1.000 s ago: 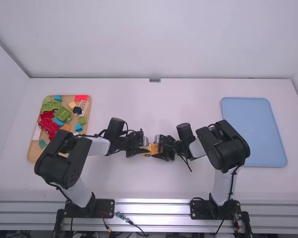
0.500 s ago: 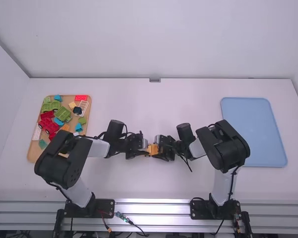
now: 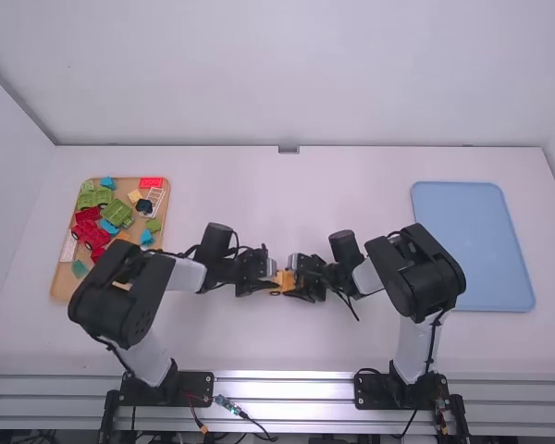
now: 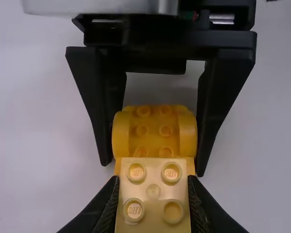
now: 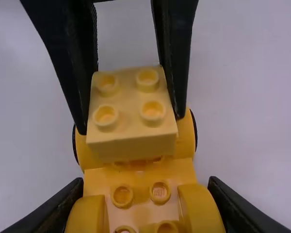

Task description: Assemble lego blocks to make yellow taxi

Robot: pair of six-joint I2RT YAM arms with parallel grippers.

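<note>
Near the middle of the table, in the high view, my left gripper (image 3: 272, 277) and my right gripper (image 3: 294, 278) meet over the orange-yellow car base (image 3: 283, 281). My left gripper (image 4: 153, 180) is shut on a pale yellow two-by-two brick (image 4: 153, 192) in the left wrist view. The right wrist view has my right gripper (image 5: 146, 181) shut on the car base (image 5: 140, 177), which has wheel arches and studs. The pale brick (image 5: 131, 133) lies over the car base's far end, studs up; whether it is pressed on, I cannot tell.
A wooden tray (image 3: 63, 287) at the left holds several red, green, blue and orange pieces. A blue tray (image 3: 472, 245) lies at the right side of the table.
The left arm has shifted very slightly to the right, with its gripper still at the car base. The right arm has stayed still.
</note>
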